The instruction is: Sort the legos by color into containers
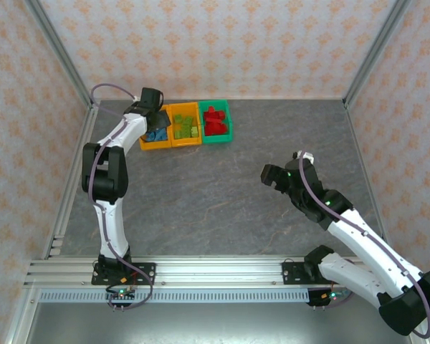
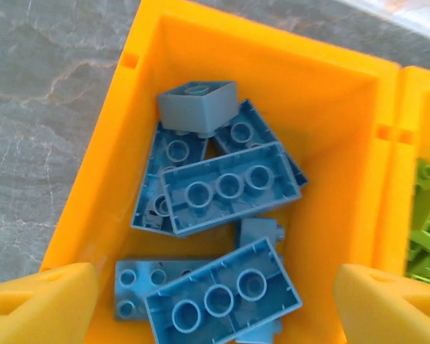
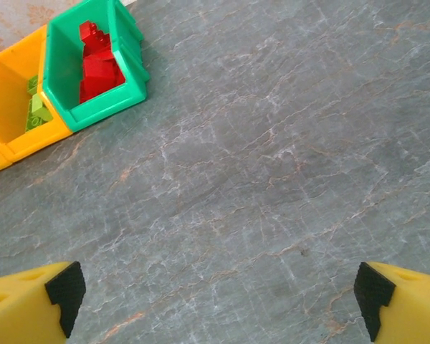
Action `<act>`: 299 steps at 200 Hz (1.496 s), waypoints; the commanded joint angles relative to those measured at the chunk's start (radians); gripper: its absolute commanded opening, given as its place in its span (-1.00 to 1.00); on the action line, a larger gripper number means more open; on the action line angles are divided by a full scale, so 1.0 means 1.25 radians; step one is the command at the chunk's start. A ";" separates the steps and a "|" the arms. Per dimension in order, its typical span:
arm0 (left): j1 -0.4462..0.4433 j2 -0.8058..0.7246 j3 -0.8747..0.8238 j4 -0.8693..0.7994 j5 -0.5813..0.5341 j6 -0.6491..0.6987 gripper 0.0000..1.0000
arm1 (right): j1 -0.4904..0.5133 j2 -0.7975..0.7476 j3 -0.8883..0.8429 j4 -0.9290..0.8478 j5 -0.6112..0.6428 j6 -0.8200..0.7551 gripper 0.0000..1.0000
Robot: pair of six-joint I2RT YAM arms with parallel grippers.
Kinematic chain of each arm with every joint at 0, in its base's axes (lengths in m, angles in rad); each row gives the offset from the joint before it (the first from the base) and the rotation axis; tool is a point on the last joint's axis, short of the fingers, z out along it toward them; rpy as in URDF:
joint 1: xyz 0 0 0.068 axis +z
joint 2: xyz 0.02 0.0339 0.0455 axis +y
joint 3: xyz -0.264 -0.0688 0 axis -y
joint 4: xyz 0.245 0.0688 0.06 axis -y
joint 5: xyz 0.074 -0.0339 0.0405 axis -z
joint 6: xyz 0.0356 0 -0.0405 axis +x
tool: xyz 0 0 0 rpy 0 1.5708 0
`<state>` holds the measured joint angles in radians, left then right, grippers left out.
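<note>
Near right: right tool point(image 3: 218, 295), spread wide, empty, above grey stone-patterned worktop point(image 3: 272, 143).
Far left: left tool point(image 2: 215, 301), spread wide, nothing gripped, over orange-yellow plastic bin point(image 2: 330, 179) of blue studded bricks point(image 2: 229, 186).
Further right: lime green bricks point(image 1: 185, 126) in second orange-yellow bin point(image 1: 186, 144); red bricks point(image 1: 213, 122) in green bin point(image 1: 216, 140).
Advice: raise left tool straight up, clear of walls.

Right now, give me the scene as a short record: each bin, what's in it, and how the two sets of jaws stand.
left bin: orange-yellow, blue bricks
middle bin: orange-yellow, lime green bricks
right bin: green, red bricks
bin layout: side by side in one row
left jaws: open, empty, above left bin
right jaws: open, empty, above table, away from bins
</note>
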<state>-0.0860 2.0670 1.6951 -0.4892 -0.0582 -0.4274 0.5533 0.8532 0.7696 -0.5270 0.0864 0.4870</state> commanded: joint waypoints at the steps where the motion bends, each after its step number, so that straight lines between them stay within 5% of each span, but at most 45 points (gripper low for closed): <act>1: -0.019 -0.166 -0.069 0.021 0.010 0.016 0.72 | -0.001 -0.012 -0.001 -0.021 0.110 0.004 0.99; 36: -0.093 -0.455 -0.344 0.127 -0.041 0.019 0.77 | -0.052 0.012 -0.005 0.007 0.355 -0.059 0.99; 67: -0.122 -0.692 -0.583 0.190 -0.097 0.048 0.86 | -0.197 0.091 -0.067 0.203 0.461 -0.206 0.99; 116: -0.121 -0.925 -0.986 0.538 -0.265 0.290 1.00 | -0.324 0.353 -0.207 0.698 0.387 -0.337 0.99; 140: -0.090 -0.907 -1.069 0.641 -0.300 0.319 1.00 | -0.338 0.472 -0.208 0.858 0.339 -0.363 1.00; 159: -0.021 -0.838 -1.117 0.770 -0.181 0.319 1.00 | -0.371 0.517 -0.295 1.052 0.116 -0.420 0.99; 170: 0.013 -0.766 -1.123 0.839 -0.123 0.331 1.00 | -0.371 0.559 -0.315 1.152 0.087 -0.442 0.99; 182: 0.038 -0.681 -1.100 0.891 -0.092 0.316 1.00 | -0.378 0.530 -0.289 1.051 0.089 -0.422 0.99; 216: 0.052 -0.433 -1.037 1.069 0.018 0.350 1.00 | -0.394 0.533 -0.290 1.061 0.075 -0.410 0.99; 228: 0.049 -0.464 -1.009 0.954 0.027 0.353 1.00 | -0.395 0.536 -0.292 1.067 0.075 -0.411 0.99; 299: 0.043 -0.455 -1.015 0.986 0.005 0.354 1.00 | -0.395 0.534 -0.294 1.066 0.073 -0.413 0.98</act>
<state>-0.0261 1.5139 0.4061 0.7017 -0.0578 0.0006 0.0647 1.5295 0.3992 0.7620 0.1890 -0.0174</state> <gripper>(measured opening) 0.998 0.993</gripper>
